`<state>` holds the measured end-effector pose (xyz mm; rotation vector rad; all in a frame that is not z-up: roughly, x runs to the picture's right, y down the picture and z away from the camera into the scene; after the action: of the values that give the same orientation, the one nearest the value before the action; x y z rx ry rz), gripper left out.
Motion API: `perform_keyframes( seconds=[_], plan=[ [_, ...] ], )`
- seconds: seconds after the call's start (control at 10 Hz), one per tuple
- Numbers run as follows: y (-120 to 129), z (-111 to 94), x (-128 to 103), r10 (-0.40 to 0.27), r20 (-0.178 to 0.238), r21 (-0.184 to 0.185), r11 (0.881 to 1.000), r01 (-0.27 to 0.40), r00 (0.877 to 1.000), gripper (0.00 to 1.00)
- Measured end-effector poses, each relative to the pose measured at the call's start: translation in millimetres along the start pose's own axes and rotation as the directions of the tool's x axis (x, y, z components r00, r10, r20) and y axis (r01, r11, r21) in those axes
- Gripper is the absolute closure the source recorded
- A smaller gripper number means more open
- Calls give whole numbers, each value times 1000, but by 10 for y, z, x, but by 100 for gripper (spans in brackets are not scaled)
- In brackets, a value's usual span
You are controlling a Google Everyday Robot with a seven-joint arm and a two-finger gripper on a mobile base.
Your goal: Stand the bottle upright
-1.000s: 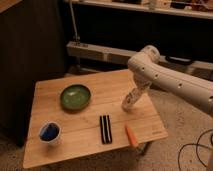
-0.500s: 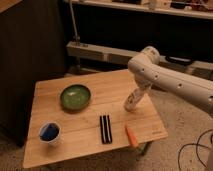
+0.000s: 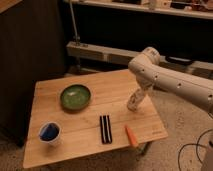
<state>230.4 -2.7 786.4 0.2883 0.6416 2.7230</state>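
While the arm reaches in from the right of the frame, the gripper sits at centre right, well above the wooden table surface, fingers pressed together. Whatever whitish shape is at its tip blends with the arm's own white casing, so the bottle cannot be picked out with any certainty; it is either hidden at or under the gripper, or merged with it. Judgement: if the pale slanted form at the gripper's end is the bottle, its long axis leans from lower left up to upper right, crossing the forearm's line, not yet vertical. No separate label or cap end readable. One arm only, so it is the nearer by default.

Other things lie well apart from the gripper: orange carrot-shaped piece just below it near the table's lower right edge, black striped block to the lower left, green bowl left of centre, blue cup at lower left.

Next move likely turns on rotating that slant to vertical before release; tipping is the risk.
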Motion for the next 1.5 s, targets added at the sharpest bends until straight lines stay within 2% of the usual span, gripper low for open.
perform_keyframes(
  seconds=[0.2,0.3,0.7,0.9,1.0,1.3,1.5],
  plan=[
    [-27,24,-21,1,4,9,1000,-1,1000,95],
    [-35,29,-28,2,5,12,1000,-2,1000,88],
    [-36,37,-44,4,10,16,1000,-4,1000,43],
    [-33,38,-47,-1,14,19,1000,1,1000,25],
    [-34,31,-48,-6,16,24,1000,6,1000,20],
    [-46,25,-49,-5,14,39,999,5,1000,20],
    [-35,-18,-25,13,-25,57,998,-12,1000,20]
  ],
)
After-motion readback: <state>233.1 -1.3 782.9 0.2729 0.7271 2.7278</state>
